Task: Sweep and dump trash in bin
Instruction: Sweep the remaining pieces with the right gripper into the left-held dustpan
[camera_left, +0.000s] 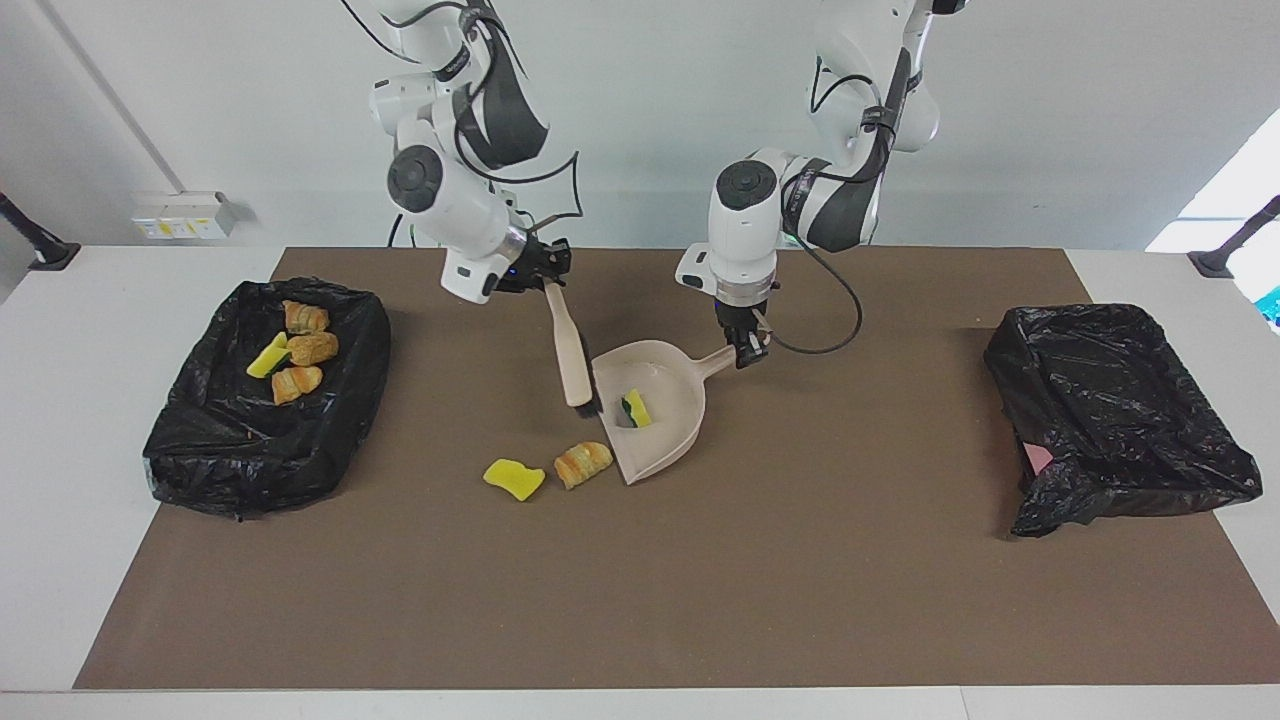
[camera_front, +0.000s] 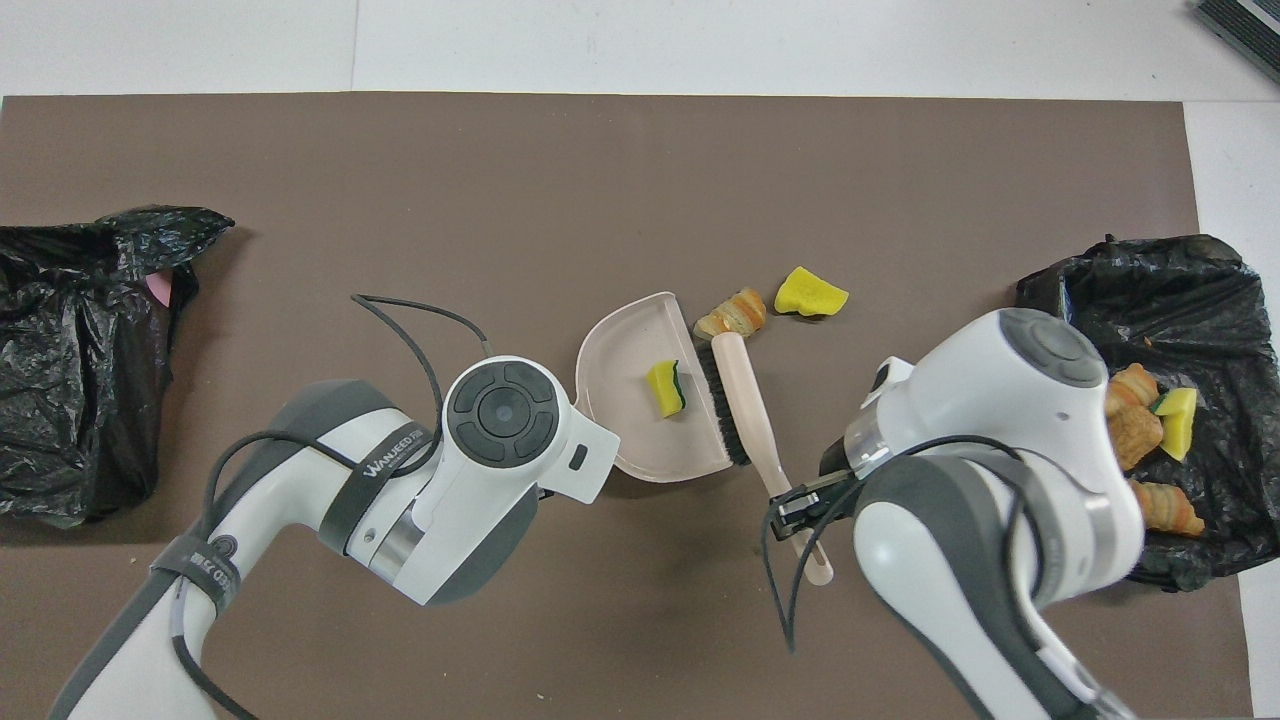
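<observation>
1. My right gripper (camera_left: 545, 268) is clamped on the handle of the beige wooden hand brush with dark bristles (camera_left: 570, 350), which slants down from it over the brown mat (camera_left: 700, 580).
2. The bristle end sits at the open lip of the pale pink plastic dustpan (camera_left: 670, 425); in the overhead view the brush lies along that lip at the pan's 3 o'clock edge.
3. My left gripper (camera_left: 750, 350) is closed on the dustpan's short handle, holding the pan tilted with its lip on the mat.
4. One yellow sponge piece with a green backing (camera_left: 634, 408) lies inside the pan, near the bristles.
5. A tan ridged bread-like lump (camera_left: 583, 464) lies on the mat just outside the lip, at roughly 1 o'clock of the pan in the overhead view.
6. A plain yellow sponge scrap (camera_left: 514, 478) rests beside that lump, toward the right arm's end.
7. The black-bag-lined bin at the right arm's end (camera_left: 200, 450) holds three bread lumps and a yellow sponge (camera_left: 293, 352).
8. A second black-bagged bin (camera_left: 1110, 420) sits at the left arm's end.
</observation>
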